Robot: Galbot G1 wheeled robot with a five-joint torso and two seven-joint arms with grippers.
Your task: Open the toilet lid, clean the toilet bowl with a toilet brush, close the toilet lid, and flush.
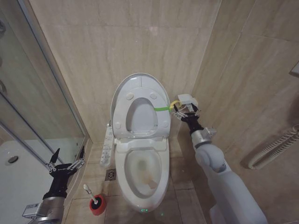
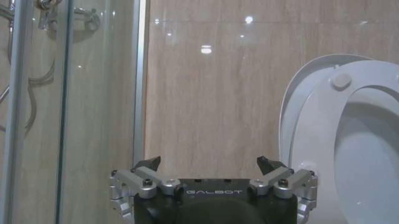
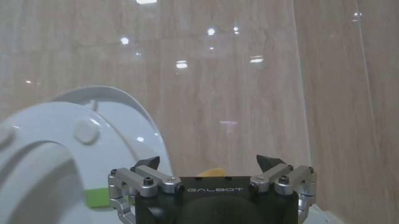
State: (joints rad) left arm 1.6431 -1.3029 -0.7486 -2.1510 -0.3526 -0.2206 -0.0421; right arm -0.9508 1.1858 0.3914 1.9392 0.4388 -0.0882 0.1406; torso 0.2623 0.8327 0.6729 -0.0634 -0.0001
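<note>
Tiled bathroom: toilet lid (image 1: 140, 84) and seat stand upright exposing toilet bowl (image 1: 140, 177); right gripper (image 1: 183, 112) beside seat, spread wide, empty; left gripper (image 1: 65, 164) spread, empty, above toilet brush (image 1: 91, 193).

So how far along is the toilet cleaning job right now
Done: the toilet lid stands raised against the wall with the seat. In hand: nothing; the right gripper sits open beside the seat's green band, the left gripper open well above the floor. Left: the brush rests in its red holder, the bowl looks stained.
</note>
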